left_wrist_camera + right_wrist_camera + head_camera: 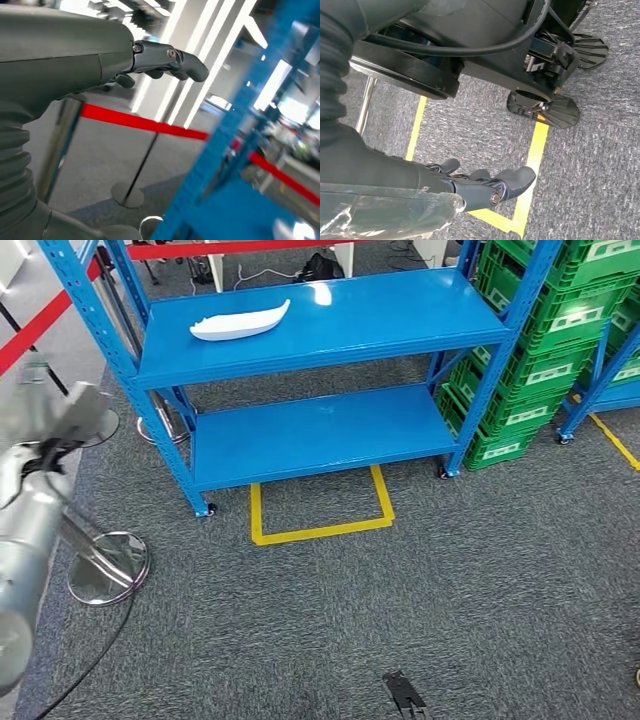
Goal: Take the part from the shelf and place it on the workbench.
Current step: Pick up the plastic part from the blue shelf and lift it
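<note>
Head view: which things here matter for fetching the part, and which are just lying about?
Job:
white part lying on the upper shelf
blue shelf
left hand, raised, holding nothing
right hand, hanging over the floor, holding nothing

Lying about:
green crates
red barrier tape
yellow floor marking

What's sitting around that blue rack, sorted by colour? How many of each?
White: 1, the part lying on the upper shelf.
Blue: 2, the rack itself, with two shelf boards, and part of another rack at the right edge.
Green: 1 stack of crates beside the rack; individual crates are too crowded to count.
Yellow: 1 taped floor outline in front.
Total: 5.
</note>
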You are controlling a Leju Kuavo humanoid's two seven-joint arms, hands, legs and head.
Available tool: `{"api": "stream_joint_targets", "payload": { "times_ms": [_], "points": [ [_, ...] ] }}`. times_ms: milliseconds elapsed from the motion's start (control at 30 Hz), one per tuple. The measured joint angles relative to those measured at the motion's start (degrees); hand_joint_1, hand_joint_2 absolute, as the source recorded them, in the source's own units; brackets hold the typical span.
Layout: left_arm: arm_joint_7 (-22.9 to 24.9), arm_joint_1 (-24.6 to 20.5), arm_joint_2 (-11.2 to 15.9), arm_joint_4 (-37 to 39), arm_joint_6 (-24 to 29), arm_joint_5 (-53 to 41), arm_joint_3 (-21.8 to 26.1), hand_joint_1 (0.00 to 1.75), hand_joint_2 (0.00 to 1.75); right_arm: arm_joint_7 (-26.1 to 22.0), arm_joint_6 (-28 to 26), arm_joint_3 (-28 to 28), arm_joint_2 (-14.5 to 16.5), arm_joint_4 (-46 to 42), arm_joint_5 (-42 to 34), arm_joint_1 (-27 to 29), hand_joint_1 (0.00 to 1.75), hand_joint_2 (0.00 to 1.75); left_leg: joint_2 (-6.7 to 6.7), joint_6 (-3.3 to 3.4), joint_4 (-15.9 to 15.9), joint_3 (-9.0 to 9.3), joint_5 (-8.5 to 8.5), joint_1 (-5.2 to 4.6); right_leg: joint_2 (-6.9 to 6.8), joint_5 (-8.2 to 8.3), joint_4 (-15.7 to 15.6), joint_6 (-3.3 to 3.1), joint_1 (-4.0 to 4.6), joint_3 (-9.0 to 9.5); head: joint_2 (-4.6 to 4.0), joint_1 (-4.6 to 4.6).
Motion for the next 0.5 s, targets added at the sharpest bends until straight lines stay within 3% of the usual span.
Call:
{"api": "stream_joint_targets", "payload": {
  "times_ms": [167,367,500],
  "points": [
    [2.33,-0.93,-3.85,1.66,-0.52,-3.4,-6.97,0.0,1.75,0.21,0.14,0.02,0.0,0.0,0.45,-0.01,0.0,1.75,0.06,0.02,0.01,-0.01,0.0,-0.05,0.14,0.07,-0.02,0.07,-0.04,-0.02,0.0,0.01],
    [2.44,-1.75,-5.21,2.72,-0.84,-3.63,-9.8,0.0,1.75,0.27,0.15,0.02,0.0,0.0,0.5,0.01,0.0,1.75,0.08,0.03,0.01,-0.02,0.01,-0.04,0.14,0.07,-0.02,0.07,-0.03,-0.06,0.0,-0.01],
    [3.57,-2.23,-6.39,3.65,-4.27,-7.52,-12.65,0.0,1.75,0.28,0.34,0.02,0.0,0.0,0.71,0.0,0.0,1.75,0.08,0.03,0.01,-0.03,0.02,-0.03,0.12,0.07,-0.03,0.07,-0.03,-0.07,0.0,0.0]
  ]
}}
